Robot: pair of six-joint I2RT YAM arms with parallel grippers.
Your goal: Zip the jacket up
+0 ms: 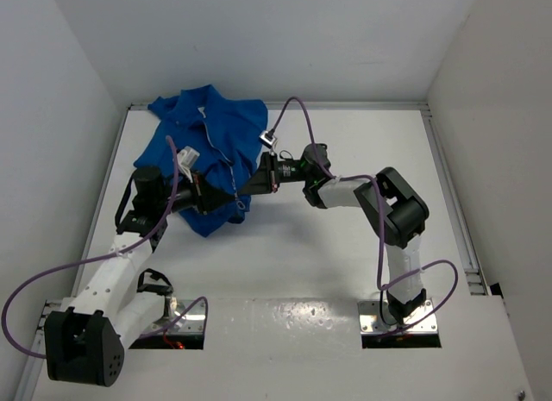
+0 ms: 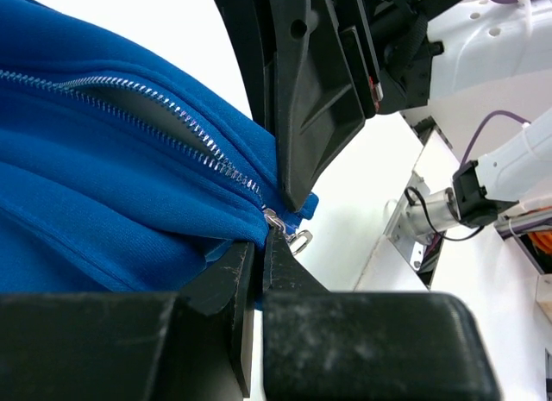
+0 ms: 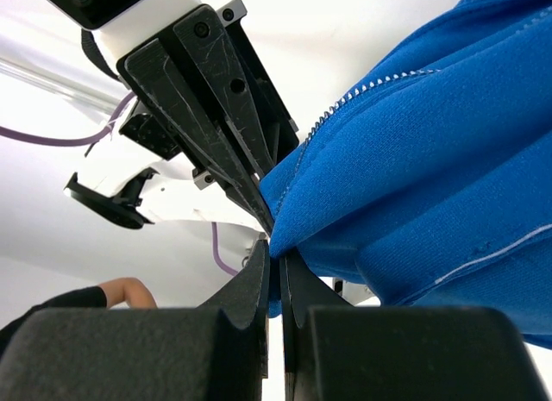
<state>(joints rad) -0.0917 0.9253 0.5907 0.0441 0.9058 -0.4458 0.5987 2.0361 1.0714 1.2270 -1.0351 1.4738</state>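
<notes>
The royal-blue jacket [image 1: 211, 129] lies bunched at the table's back left. Its lower hem is lifted between both grippers. My left gripper [image 2: 261, 246] is shut on the hem right at the zipper's bottom end. The small silver pull [image 2: 291, 233] pokes out beside its right finger. The pale zipper teeth [image 2: 155, 116] run up and left from there and part further along. My right gripper [image 3: 276, 259] is shut on a fold of the blue hem, tip to tip with the left gripper's fingers [image 3: 233, 151]. From above, the two grippers meet at the jacket's near edge [image 1: 240, 197].
White walls close in the table [image 1: 345, 272] on three sides, with a raised rail [image 1: 453, 203] along its right edge. Purple cables [image 1: 297, 103] loop over both arms. A person's bare forearm [image 3: 121, 291] shows low in the right wrist view.
</notes>
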